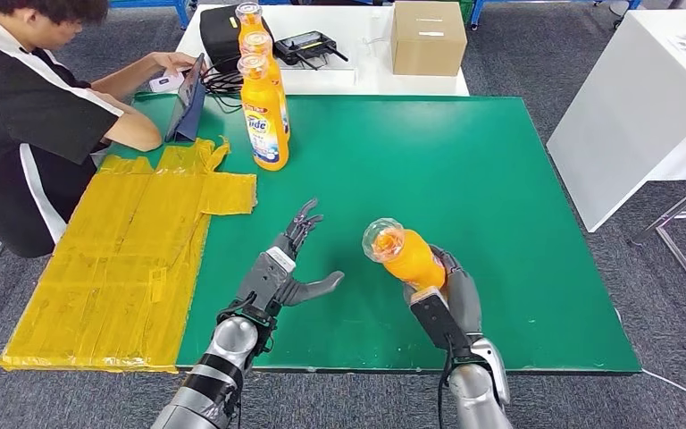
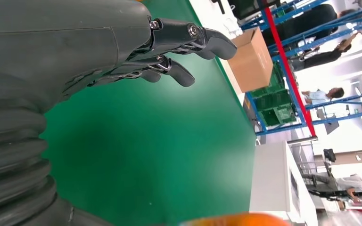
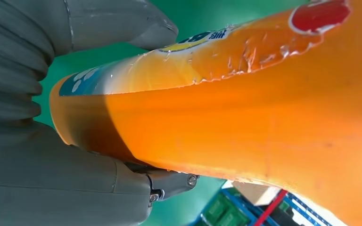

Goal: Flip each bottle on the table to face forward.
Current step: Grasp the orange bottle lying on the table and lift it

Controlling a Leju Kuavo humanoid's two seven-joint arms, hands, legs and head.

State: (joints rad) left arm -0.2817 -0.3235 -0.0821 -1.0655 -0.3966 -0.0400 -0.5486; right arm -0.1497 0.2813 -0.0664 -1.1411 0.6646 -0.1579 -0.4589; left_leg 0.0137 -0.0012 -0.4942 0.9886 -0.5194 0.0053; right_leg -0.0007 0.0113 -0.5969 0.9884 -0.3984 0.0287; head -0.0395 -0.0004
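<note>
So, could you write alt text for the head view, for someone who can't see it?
The right robot hand holds an orange bottle above a green table; the left robot hand is open and empty. More orange bottles stand at the far side.

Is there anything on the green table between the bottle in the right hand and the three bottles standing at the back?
Nothing visible. The right hand holds the orange bottle, and bare green table lies between it and the three standing bottles. The open left hand hovers off to one side.

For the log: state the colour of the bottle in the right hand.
Orange, with a clear cap: the bottle held by the right hand. Head view shows it best.
</note>
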